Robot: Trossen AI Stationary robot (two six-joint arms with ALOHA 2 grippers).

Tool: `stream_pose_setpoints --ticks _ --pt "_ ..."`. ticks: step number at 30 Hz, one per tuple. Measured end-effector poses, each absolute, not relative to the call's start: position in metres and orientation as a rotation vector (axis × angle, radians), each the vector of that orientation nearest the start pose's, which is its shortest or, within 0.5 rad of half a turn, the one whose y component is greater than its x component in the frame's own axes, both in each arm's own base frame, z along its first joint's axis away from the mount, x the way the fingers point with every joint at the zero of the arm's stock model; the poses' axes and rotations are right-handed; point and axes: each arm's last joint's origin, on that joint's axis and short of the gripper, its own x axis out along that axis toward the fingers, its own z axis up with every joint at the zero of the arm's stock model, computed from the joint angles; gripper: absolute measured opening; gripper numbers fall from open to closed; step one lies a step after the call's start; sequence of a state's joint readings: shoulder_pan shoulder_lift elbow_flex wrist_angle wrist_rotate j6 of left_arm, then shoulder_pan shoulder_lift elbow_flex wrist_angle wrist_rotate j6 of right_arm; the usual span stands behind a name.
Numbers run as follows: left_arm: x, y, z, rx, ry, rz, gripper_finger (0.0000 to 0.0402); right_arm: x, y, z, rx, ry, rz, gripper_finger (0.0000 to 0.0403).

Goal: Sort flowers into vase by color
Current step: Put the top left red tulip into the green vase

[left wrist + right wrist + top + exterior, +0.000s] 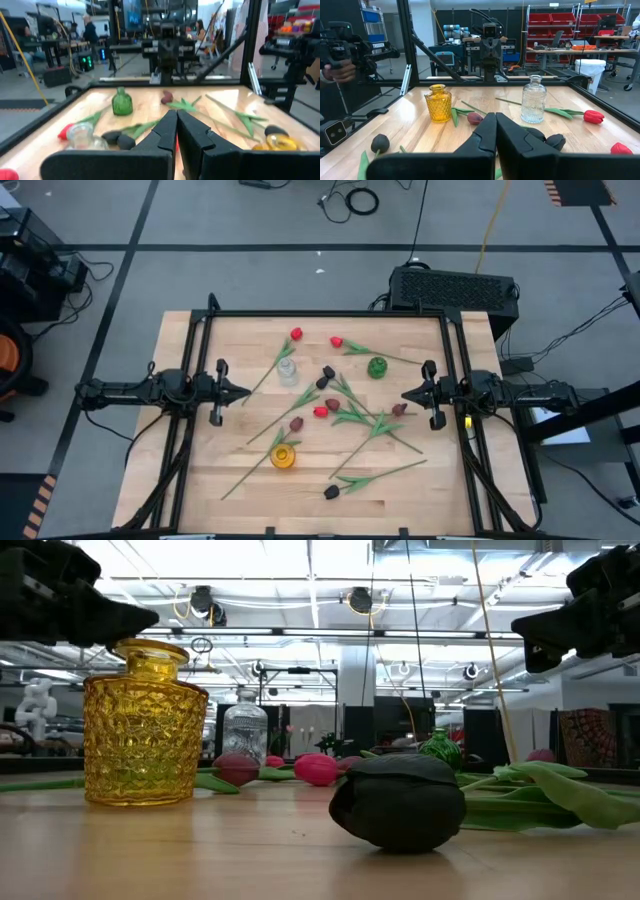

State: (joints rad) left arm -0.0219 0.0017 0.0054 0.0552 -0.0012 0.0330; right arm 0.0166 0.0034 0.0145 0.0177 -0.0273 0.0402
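Robotics lab/workshop: open industrial hall with ceiling strip lights, red parts-bin shelving, workbenches, other robot arms, cables on grey floor, people at desks.

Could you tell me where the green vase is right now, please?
In the high view the green vase stands upright on the table's far right part, beside a red tulip's stem, with the clear vase off to its left.
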Motion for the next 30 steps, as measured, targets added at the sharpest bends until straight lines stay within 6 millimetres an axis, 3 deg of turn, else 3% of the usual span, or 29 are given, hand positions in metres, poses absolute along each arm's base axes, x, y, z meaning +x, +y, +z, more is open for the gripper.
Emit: stream_pose_setpoints --ticks 3,8,14,19,23,30 --pt "0.095 -0.001 0.183 0.031 -0.094 0.006 0.002 0.097 0.002 0.17 0.04 -0.028 0.045 0.0" --pt "0.08 -0.001 0.243 0.029 -0.237 -0.001 0.002 0.097 0.002 0.17 0.04 -0.028 0.045 0.0" --pt "0.061 -0.001 0.322 0.029 -0.233 -0.01 0.002 0.097 0.002 0.17 0.04 -0.03 0.045 0.0" --pt "0.063 -0.001 0.369 0.022 -0.184 -0.014 0.002 0.097 0.002 0.17 0.04 -0.031 0.045 0.0" --pt "0.079 -0.002 0.38 0.023 -0.115 -0.022 0.002 0.097 0.002 0.17 0.04 -0.032 0.045 0.0" --pt "0.122 -0.003 0.359 0.039 0.079 -0.023 0.002 0.097 0.002 0.17 0.086 -0.031 0.046 0.0"
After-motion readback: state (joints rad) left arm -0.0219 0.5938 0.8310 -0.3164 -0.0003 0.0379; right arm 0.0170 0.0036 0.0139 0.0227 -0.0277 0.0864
